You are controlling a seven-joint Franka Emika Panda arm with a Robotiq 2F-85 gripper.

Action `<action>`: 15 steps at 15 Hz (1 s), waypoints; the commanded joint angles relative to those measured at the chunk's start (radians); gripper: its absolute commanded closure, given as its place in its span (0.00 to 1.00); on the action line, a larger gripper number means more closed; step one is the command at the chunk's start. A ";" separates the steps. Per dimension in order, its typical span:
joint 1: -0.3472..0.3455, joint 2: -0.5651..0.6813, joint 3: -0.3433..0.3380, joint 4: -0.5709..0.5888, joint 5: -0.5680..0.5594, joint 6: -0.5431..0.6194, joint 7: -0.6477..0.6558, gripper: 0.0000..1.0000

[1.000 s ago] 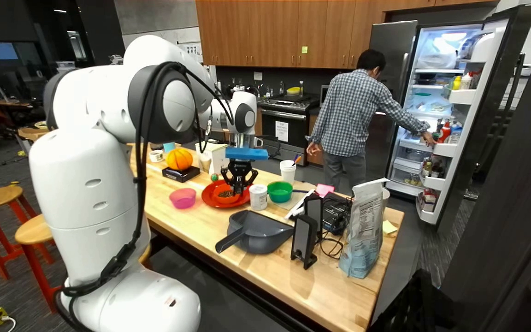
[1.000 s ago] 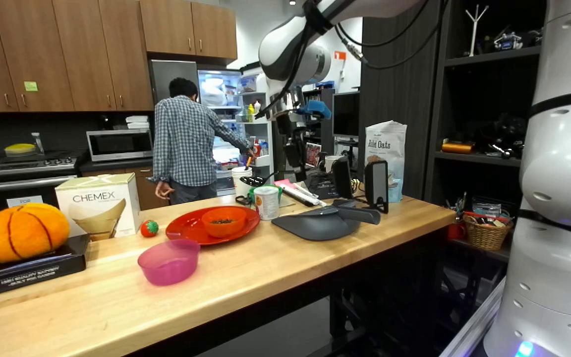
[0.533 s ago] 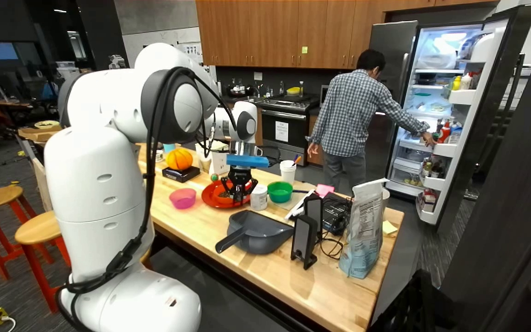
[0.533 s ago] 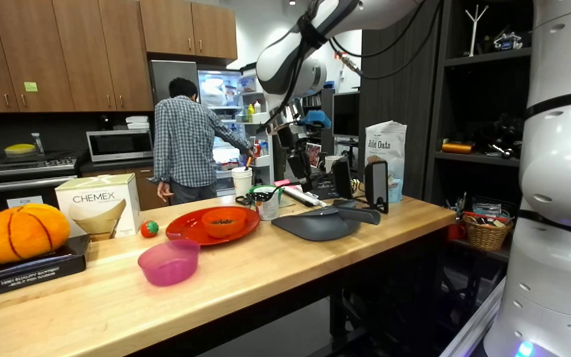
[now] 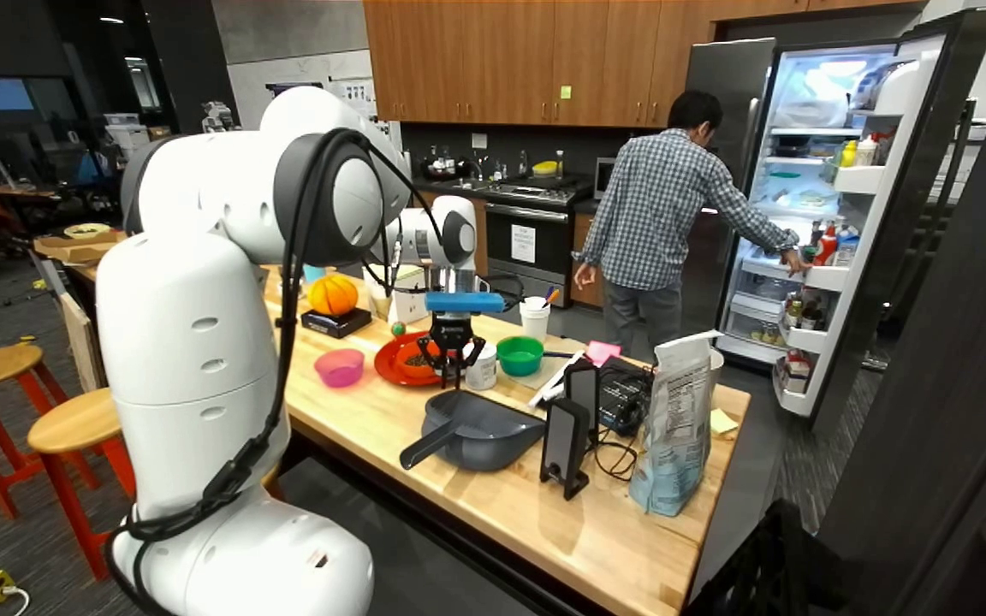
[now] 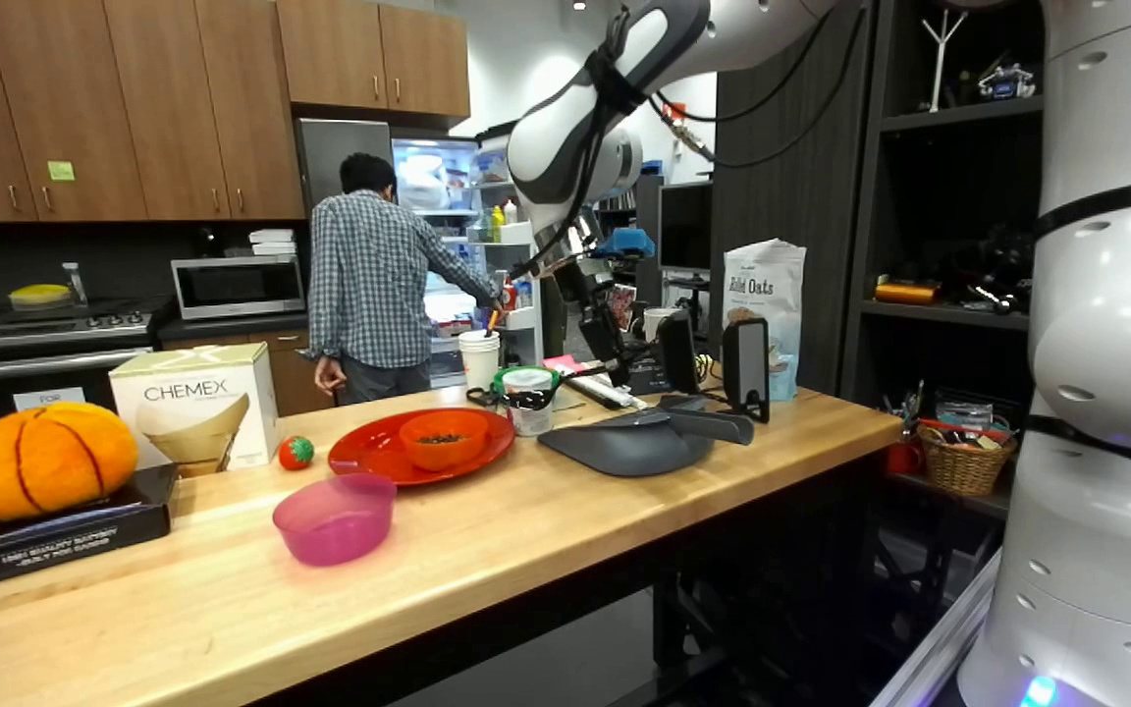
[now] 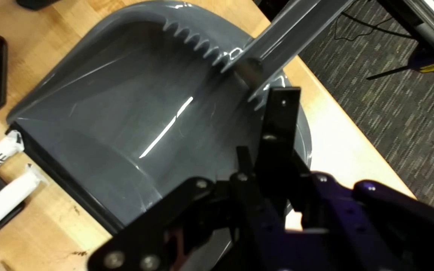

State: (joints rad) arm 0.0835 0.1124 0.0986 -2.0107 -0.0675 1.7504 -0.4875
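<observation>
Pinching black slotted spoon (image 6: 535, 398), gripper (image 5: 451, 379) nearly closed

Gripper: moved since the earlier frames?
Yes. In an exterior view, the gripper has moved rightward and lower in the picture, away from the orange bowl and toward the dustpan, which has stayed put.

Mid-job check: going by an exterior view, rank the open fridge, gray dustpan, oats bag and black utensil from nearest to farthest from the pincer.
From the pincer, in an exterior view:
1. black utensil: held in it, pointing left
2. gray dustpan: just below
3. oats bag: standing upright, to the right
4. open fridge: far in the background, upper left
</observation>
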 commanded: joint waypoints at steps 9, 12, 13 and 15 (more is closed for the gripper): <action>0.025 0.058 0.029 0.129 -0.198 -0.093 -0.044 0.94; 0.026 0.093 0.030 0.168 -0.238 -0.093 -0.041 0.94; 0.026 0.109 0.030 0.189 -0.242 -0.090 -0.039 0.94; 0.026 0.134 0.033 0.226 -0.243 -0.088 -0.040 0.94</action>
State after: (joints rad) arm 0.1080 0.2006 0.1277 -1.8610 -0.2926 1.6863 -0.5157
